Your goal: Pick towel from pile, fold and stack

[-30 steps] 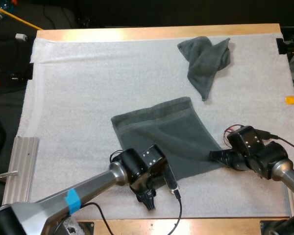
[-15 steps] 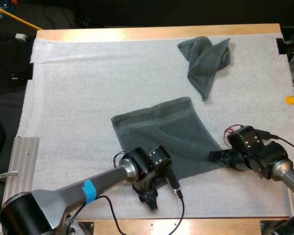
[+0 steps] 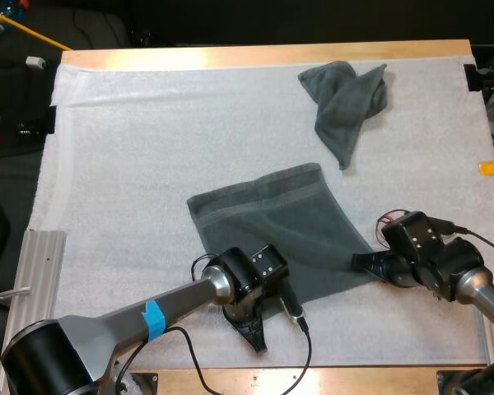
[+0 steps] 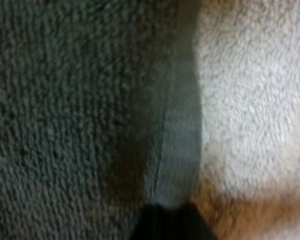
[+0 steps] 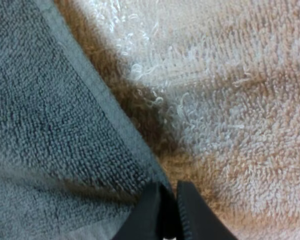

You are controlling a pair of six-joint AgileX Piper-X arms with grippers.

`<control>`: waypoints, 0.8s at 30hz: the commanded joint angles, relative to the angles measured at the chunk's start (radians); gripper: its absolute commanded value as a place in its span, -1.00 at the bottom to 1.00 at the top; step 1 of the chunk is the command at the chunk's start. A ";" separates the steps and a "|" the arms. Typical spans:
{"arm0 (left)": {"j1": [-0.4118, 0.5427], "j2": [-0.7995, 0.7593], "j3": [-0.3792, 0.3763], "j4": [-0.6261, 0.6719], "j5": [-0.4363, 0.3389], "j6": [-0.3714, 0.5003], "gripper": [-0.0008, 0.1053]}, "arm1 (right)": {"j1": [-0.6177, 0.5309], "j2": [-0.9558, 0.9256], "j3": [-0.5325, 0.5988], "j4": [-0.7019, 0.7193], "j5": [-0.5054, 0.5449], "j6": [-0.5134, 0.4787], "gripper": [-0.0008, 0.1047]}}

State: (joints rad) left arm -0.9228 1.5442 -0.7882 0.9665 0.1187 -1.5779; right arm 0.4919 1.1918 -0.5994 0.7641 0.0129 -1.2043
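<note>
A towel (image 3: 280,226) lies spread flat, at an angle, on the near middle of the white mat (image 3: 148,148). A crumpled towel (image 3: 346,99) sits well apart from it, toward the far right of the surface (image 3: 272,56).

The left gripper (image 3: 253,333) points steeply down at the towel's near corner. In the high view the arm's wrist covers that corner, so where the cloth ends there is hidden. The left wrist view has the gripper's dark tip at the towel's smooth hem (image 4: 177,125), cloth on one side and mat on the other. The tip is cut off and blurred into one dark shape, so though this gripper is closed, I cannot tell whether it has hold of the hem.

The right gripper (image 3: 358,262) lies low at the towel's right corner. In the right wrist view its two fingers (image 5: 197,215) stand almost together, with the hem's edge running in between them. They pinch the towel's corner, though the grip point itself is cut off.
</note>
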 commanded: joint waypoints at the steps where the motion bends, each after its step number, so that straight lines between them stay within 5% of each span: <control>1: -0.005 0.002 -0.001 0.005 0.014 -0.017 -0.98 | 0.001 -0.005 -0.003 0.014 0.006 0.005 -0.99; 10: -0.005 -0.097 -0.001 0.006 0.028 -0.064 -0.98 | 0.001 -0.038 -0.005 0.054 0.006 -0.048 -0.99; 24: -0.005 -0.404 -0.001 0.154 0.053 -0.083 -0.98 | 0.001 -0.410 -0.034 0.259 -0.029 0.008 -0.99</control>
State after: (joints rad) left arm -0.9228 1.1419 -0.7882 1.1073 0.1694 -1.6532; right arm 0.4919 0.7816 -0.6245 1.0043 -0.0167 -1.1949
